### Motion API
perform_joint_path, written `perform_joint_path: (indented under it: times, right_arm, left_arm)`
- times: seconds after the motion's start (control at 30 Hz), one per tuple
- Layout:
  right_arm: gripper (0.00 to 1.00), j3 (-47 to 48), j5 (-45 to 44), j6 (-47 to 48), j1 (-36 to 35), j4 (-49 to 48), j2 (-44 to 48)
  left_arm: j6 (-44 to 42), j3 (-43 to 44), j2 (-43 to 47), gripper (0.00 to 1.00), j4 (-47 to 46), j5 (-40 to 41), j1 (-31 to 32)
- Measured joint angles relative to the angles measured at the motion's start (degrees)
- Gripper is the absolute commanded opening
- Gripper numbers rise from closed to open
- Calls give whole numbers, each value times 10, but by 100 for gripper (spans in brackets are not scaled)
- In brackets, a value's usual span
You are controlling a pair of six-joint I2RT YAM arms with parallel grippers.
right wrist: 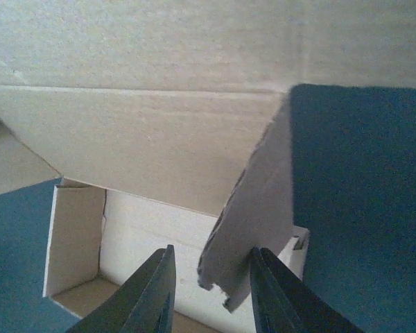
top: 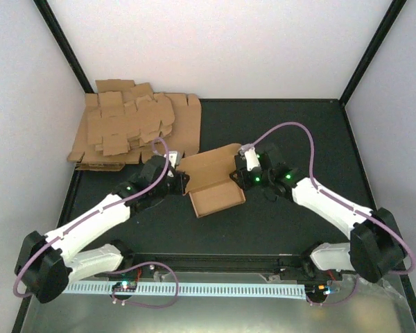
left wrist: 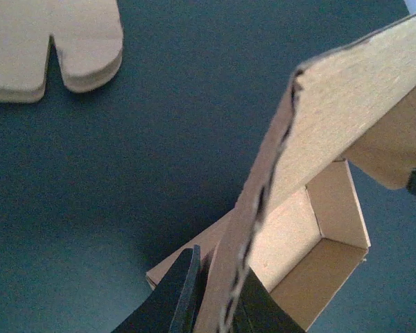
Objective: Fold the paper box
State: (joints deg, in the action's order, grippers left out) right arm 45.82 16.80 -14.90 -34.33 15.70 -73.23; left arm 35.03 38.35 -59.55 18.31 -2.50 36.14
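- Paper box (top: 218, 200) sits approx mid-table (top: 284, 132), between the two arms, part-folded into an open tray w/ mouth facing up.
- Long axis runs roughly 9-to-3 o'clock, right end swung slightly toward the far side.
- Lid panel (top: 209, 161) is hinged on the far long side, at 12 o'clock of the tray, and is raised.
- Left gripper (top: 182, 182) is at the box's 9 o'clock end, clamped tight on an upright cardboard panel edge; fingers (left wrist: 184, 298) press both faces.
- Right gripper (top: 239, 177) is at the 3 o'clock end. Its jaws straddle a side flap (right wrist: 253, 229) but aren't pinching it: there's a gap on one side.
- Stack of cardboard sheets (top: 132, 128) lies at approx 10 o'clock, in the far-left corner, apart from the box.
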Motion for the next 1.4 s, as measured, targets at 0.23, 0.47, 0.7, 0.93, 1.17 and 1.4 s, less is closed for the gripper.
perform_joint_path:
  times: [0.23,0.47,0.7,0.93,1.17,1.4]
  right_arm:
    - [32,30,-54,4,0,-32,-50]
    - [34,30,-111,-5,5,-83,-83]
    - [41,30,-136,-3,33,-108,-86]
    - [36,47,-147,3,54,-115,-111]
    - [53,79,-150,21,57,-112,-144]
    - [69,74,-131,39,103,-106,-115]
  left_arm:
    - [-76,54,-65,10,-37,29,0]
    - [-169,83,-119,10,-86,70,0]
    - [-245,85,-172,10,-136,100,0]
    - [-291,84,-201,10,-191,116,0]
    - [-321,84,-220,10,-206,117,0]
    - [-333,84,-222,10,-206,117,0]
